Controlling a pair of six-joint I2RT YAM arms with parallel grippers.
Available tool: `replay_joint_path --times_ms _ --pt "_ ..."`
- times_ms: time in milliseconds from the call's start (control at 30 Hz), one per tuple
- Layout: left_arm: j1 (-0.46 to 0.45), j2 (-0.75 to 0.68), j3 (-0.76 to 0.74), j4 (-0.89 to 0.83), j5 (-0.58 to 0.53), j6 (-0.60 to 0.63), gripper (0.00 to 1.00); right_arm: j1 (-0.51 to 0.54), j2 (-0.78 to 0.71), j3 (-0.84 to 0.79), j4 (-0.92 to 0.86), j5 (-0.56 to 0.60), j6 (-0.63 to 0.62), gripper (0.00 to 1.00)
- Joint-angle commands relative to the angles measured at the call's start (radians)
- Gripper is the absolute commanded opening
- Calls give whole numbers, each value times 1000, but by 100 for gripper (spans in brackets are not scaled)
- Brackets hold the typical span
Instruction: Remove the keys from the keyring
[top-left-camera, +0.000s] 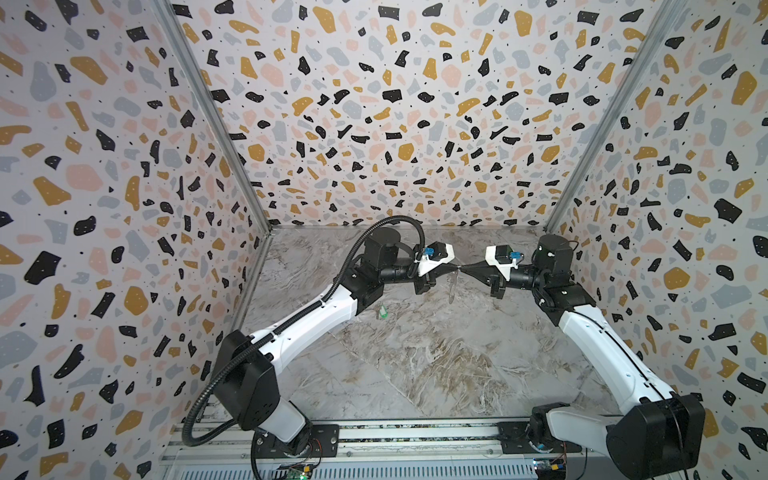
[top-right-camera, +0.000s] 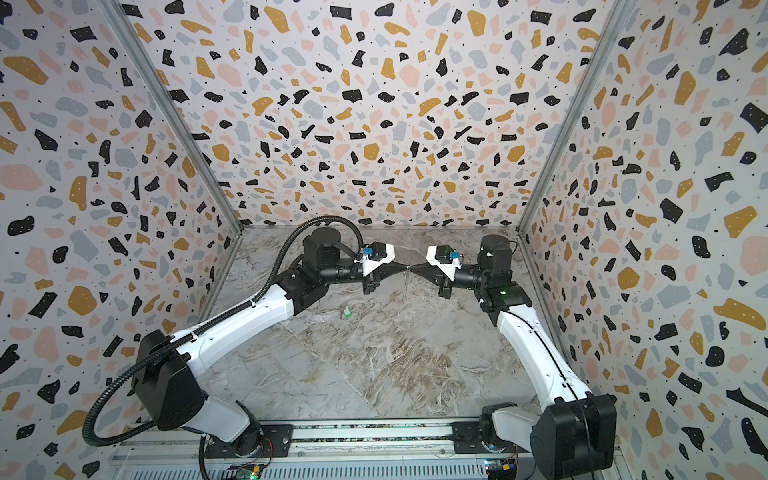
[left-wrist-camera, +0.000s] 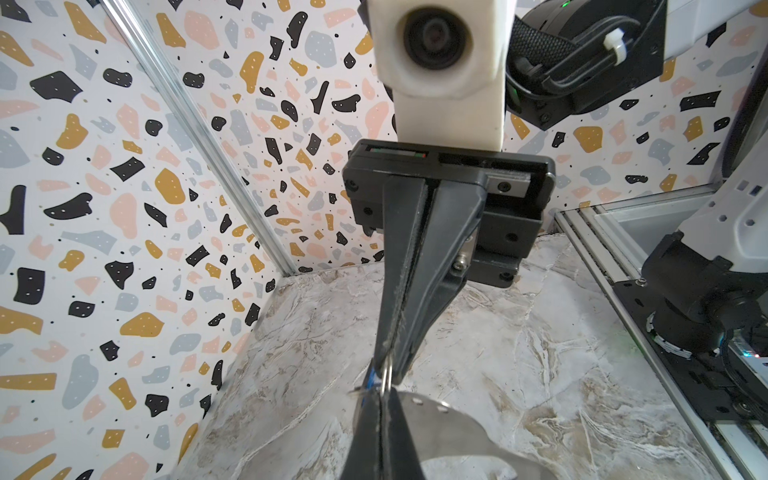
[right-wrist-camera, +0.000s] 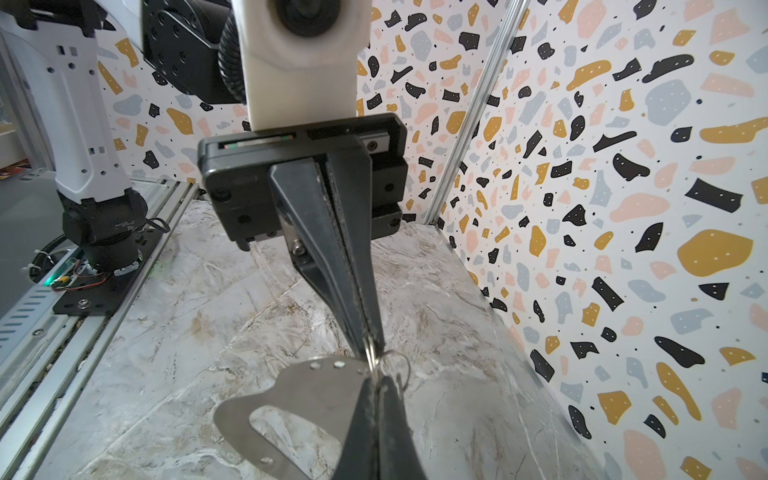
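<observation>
Around three sides stand terrazzo-patterned walls (top-left-camera: 374, 124), their metal corner posts meeting the marbled counter (top-left-camera: 415, 365) at its back corners. A slotted rail (top-left-camera: 415, 441) closes the front edge and carries both arm bases. Most of the counter lies open, with a broad stretch of marble across the middle and front between the two arms. Both arms reach into the back third and meet tip to tip above the counter, well apart from either side wall and near the back wall. The left tool (top-left-camera: 453, 270) has its jaws at a thin slit and the right tool (top-left-camera: 463, 271) has its jaws pressed together. Each nips the wire loop at the head of the keyring (right-wrist-camera: 299, 386), which hangs between them off the counter. In both top views that grey tab is barely told from the marble under it. The wrist views show it plainly as a flat metal plate with an oval cut-out and small holes. Only the top views show the green key (top-left-camera: 382, 311), lying on the counter just beside the left forearm, apart from the keyring. Only the left wrist view shows the blue key (left-wrist-camera: 371, 379), a sliver of its tag touching the wire loop (left-wrist-camera: 386, 374) at the right tool's tip.
</observation>
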Motion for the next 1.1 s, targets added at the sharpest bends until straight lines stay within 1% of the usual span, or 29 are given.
replay_joint_path --times_ms 0,33,100,267,367,500,633,733,933,1067 --pt "2 -18 68 -62 -72 84 29 -2 -12 30 -12 17 15 0" --pt "0 -24 80 -93 -102 114 33 -2 -11 35 -25 24 15 0" --pt "-15 -36 106 -157 -198 191 36 0 -5 48 -57 40 15 0" --pt "-108 -25 193 -338 -465 405 36 14 9 83 -147 97 0 0" --pt "-152 -4 233 -391 -560 471 36 32 18 99 -197 133 -22 0" --pt "-185 15 268 -427 -615 516 35 44 20 107 -211 149 -18 0" --pt "-200 19 274 -441 -642 533 33 47 15 107 -213 160 -12 0" --pt "-216 26 274 -455 -681 552 28 47 12 107 -214 161 -13 0" --pt "-232 39 283 -459 -731 562 29 52 7 110 -213 152 -12 0" --pt "-241 50 293 -458 -750 562 27 55 8 110 -211 148 -12 0"
